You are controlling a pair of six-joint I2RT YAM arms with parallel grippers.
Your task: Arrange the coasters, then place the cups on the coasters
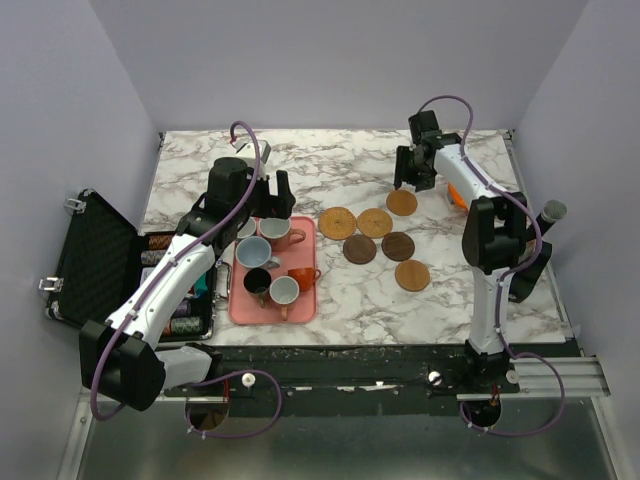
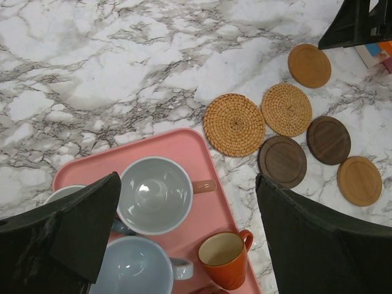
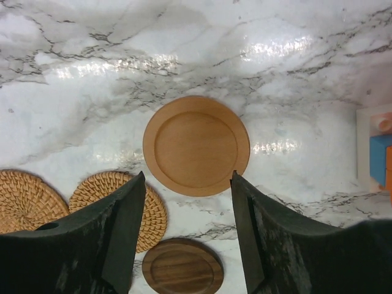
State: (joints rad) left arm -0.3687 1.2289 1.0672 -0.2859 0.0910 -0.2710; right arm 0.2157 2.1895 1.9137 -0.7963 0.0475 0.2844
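Left end effector, cups in tray

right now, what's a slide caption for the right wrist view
Right arm's open jaws above a light wooden coaster on the marble table, two woven coasters and a dark coaster nearby.

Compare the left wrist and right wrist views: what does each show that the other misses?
Left wrist only: the pink tray with grey cup, pale blue cup and orange cup, the dark coaster nearest the tray and the lower-right light coaster. Right wrist only: a close look at the right hand, open above the far light coaster. Both: that coaster, two woven coasters, the other dark coaster, marble table.
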